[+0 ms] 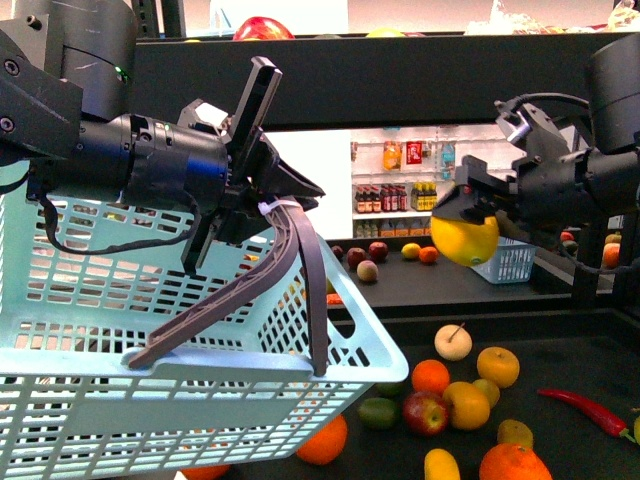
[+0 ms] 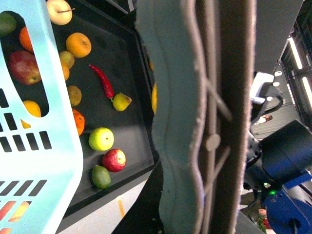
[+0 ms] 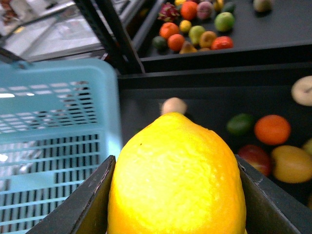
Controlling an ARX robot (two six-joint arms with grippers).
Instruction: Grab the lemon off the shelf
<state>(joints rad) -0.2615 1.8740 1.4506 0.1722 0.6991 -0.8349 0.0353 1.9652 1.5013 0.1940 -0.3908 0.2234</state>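
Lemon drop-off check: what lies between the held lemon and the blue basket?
Front view: only open air between lemon and basket; the loose fruit on the shelf lies below.

Grocery shop; loose fruit (image 1: 431, 377) on shelf (image 1: 570, 355); bottle shelves (image 1: 395, 197) behind; shopping basket (image 1: 150, 330).

basket (image 1: 100, 300) blocks left, shelf (image 1: 580, 350) seemingly open right

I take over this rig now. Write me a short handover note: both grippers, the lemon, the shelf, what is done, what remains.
Left gripper: shut on the basket handles, holding the basket up before the shelf.
Right gripper: shut on the lemon, in the air above the shelf's fruit.
Done: lemon gripped, off the shelf.
Remaining: probably bring it to the basket.
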